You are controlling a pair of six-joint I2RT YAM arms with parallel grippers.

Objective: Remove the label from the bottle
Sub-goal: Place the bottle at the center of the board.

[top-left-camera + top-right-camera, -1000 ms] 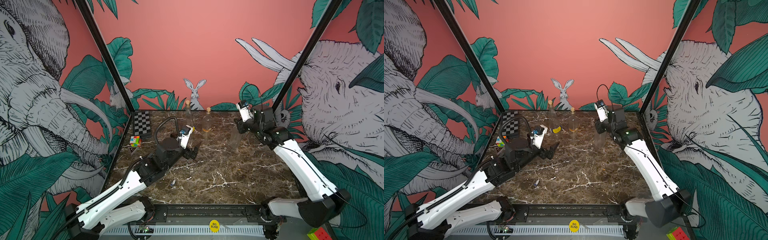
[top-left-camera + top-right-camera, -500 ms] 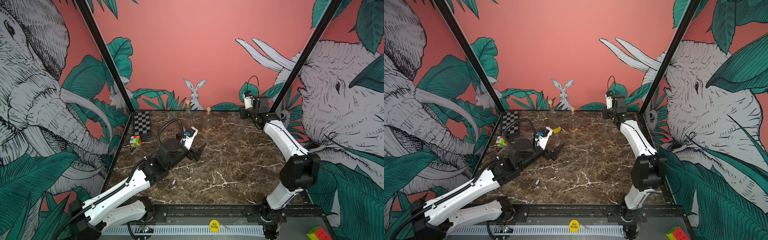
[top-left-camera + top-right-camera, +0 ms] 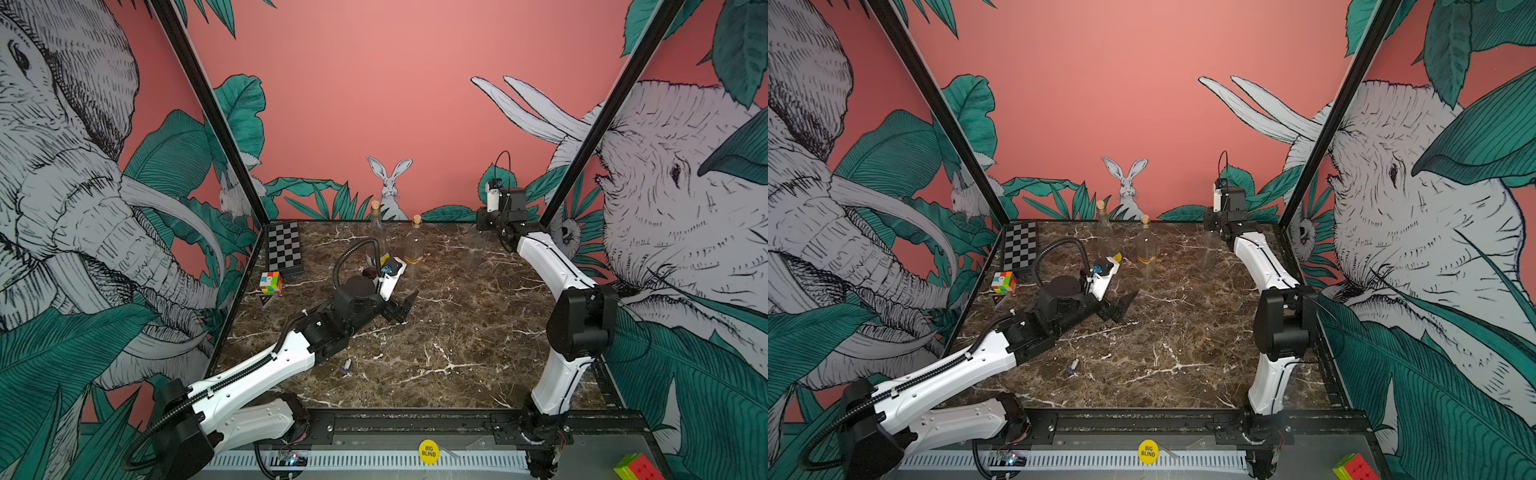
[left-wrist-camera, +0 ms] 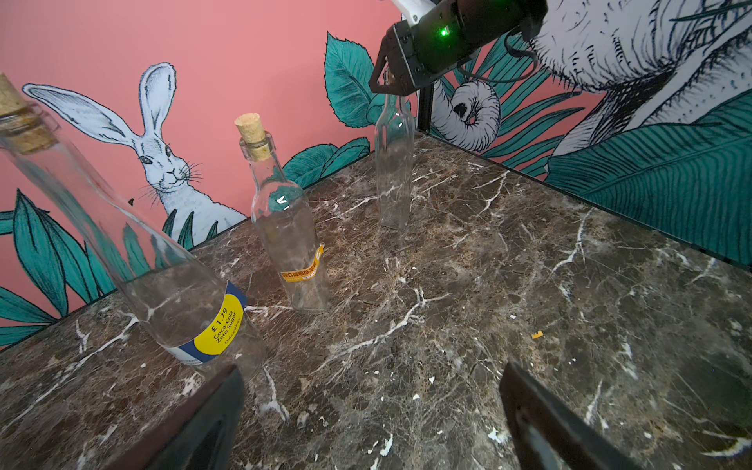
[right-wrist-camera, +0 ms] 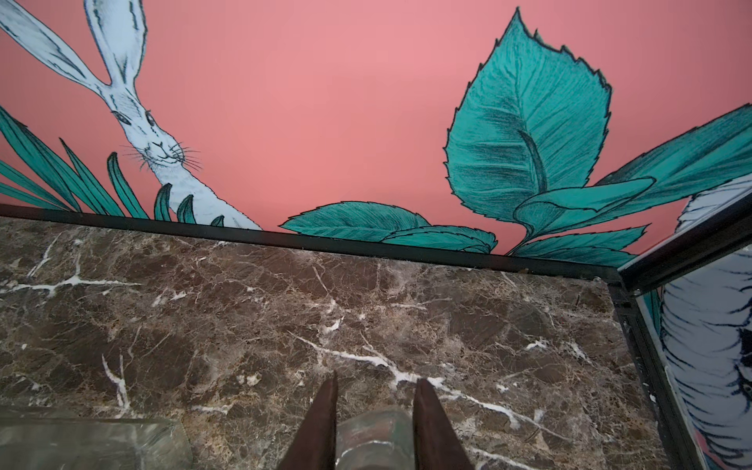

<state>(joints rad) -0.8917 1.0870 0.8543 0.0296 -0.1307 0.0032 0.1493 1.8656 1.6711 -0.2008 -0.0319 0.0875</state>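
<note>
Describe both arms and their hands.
Both arms have white shell links and chunky black joints. The left arm carries a ribbed black conduit along its side and a looped black hose at the wrist. The right arm has a thin black cable looping above its wrist, where a green light glows. The left hand and right hand have dark, tapering fingers.

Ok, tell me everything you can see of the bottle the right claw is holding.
The bottle is clear glass, slim and empty, with a narrow neck and a straight-sided body. No cork and no label show on it. It stands upright near the back right corner of the marble table. The right claw is closed on its neck from above. Its base seems to rest on the marble, though a slight lift cannot be ruled out.
</note>
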